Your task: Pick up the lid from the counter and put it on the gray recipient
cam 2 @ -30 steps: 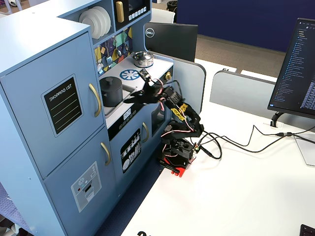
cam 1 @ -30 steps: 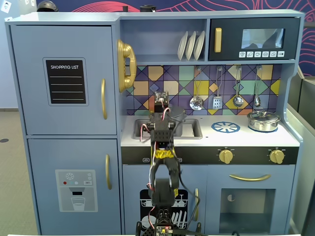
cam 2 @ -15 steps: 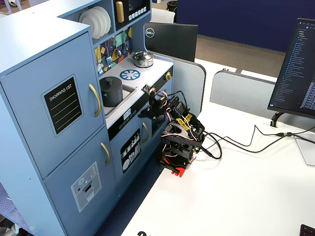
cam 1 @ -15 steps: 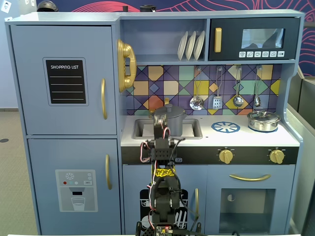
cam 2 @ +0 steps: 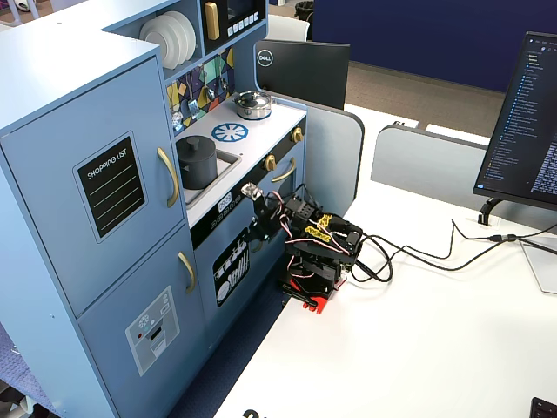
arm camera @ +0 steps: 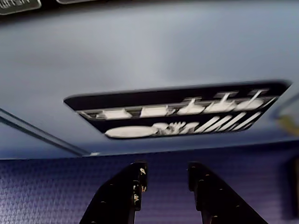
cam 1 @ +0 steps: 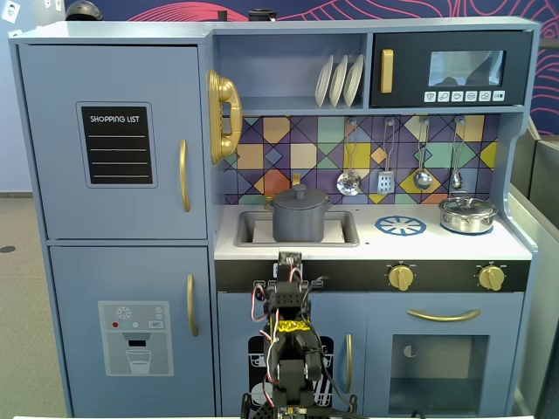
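Lid [cam 1: 300,194] sits on the gray recipient [cam 1: 300,220], above and beyond our gripper [cam 1: 290,258]; in a fixed view its knob stands over the pot's rim, seated level as far as we can tell. We judge the placing done, with only the arm's retreat left.

Nearest us: gripper fingers [arm camera: 122,196] stand apart with nothing between them, in the wrist view. The gripper there faces a blue cabinet door carrying a black dishwasher sticker [arm camera: 177,112], not the pot. In another fixed view the arm is folded low on the white surface [cam 2: 418,348], gripper [cam 2: 253,193] just before the black front edge of the counter [cam 2: 252,139].

Farther on: the pot stands in the sink recess [cam 1: 297,229], directly beyond the gripper. Off to the gripper's right in a fixed view, the printed burner ring [cam 1: 401,226], then the shiny silver pot [cam 1: 468,215], well apart and untouched.

Beyond all: hanging utensils [cam 1: 402,166] against the tiled backsplash.
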Robot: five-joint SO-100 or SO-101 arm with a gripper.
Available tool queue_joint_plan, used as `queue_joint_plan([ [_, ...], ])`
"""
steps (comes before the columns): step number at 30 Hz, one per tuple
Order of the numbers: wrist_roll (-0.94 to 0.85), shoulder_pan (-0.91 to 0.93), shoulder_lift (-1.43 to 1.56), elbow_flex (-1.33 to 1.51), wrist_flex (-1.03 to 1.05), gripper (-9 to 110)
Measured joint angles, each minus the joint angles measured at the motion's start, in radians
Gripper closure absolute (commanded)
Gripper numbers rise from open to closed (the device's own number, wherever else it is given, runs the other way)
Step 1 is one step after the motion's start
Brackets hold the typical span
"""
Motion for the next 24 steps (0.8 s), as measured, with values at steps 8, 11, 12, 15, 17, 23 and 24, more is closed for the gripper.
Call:
queue_joint_plan([
  [8,0.032,-0.003,0.023,0.049,0.155,102],
  [11,0.014,-0.028,0.023,0.049,0.304,101],
  [12,-0.008,-0.037,0.026,0.048,0.353,101],
  [15,-0.038,-0.057,0.029,0.04,0.383,100],
  [17,0.0,-0.066,0.032,0.04,0.383,99],
  [23,-0.003,-0.067,0.032,0.038,0.383,99],
  [24,-0.003,-0.066,0.032,0.038,0.383,98],
])
